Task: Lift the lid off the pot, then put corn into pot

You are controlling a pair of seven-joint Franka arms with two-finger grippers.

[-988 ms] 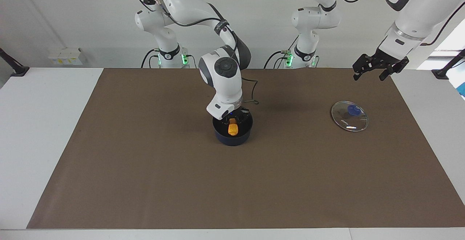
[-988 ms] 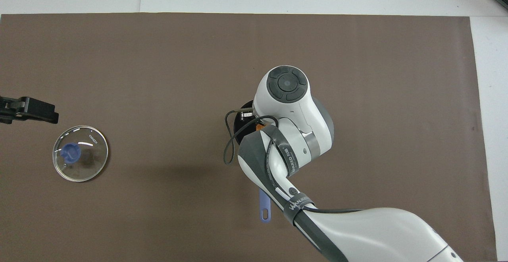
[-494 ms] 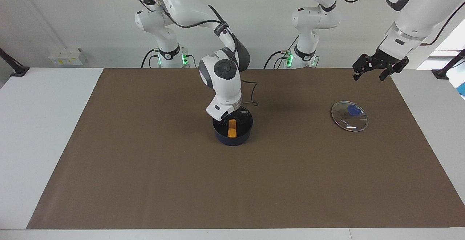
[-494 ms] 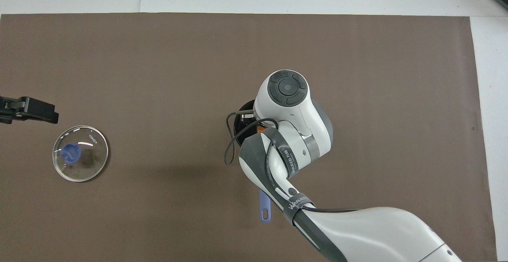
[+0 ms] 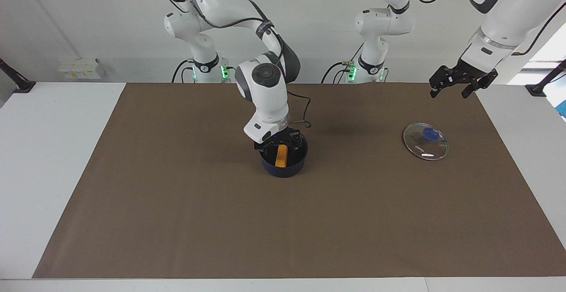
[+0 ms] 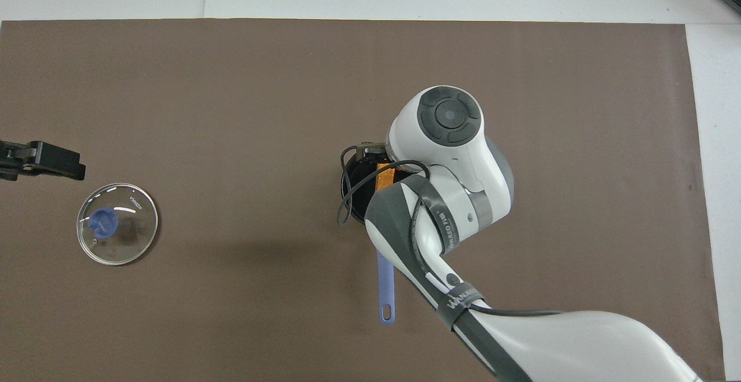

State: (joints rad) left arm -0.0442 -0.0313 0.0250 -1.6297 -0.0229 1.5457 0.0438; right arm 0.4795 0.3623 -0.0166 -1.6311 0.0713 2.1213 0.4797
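Brown mat [image 5: 177, 221] covered white table [image 5: 48, 150]; corn [image 5: 281, 156] lay inside pot [image 5: 283, 168] at mid-table, right gripper [image 5: 279, 140] just above it, fingers apart. Lid [image 5: 425, 141] sat flat toward the left arm's end, left gripper [image 5: 462, 81] waiting above, fingers spread. Grey wall [image 5: 97, 17] rose at the robots' end.

right claw [image 5: 279, 141] has let go — corn [image 5: 281, 156] lies in pot [image 5: 283, 168].

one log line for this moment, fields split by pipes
lid off, flat on mat toward left arm's end | corn in pot | right pincer open over pot | left pincer waits, raised near the lid
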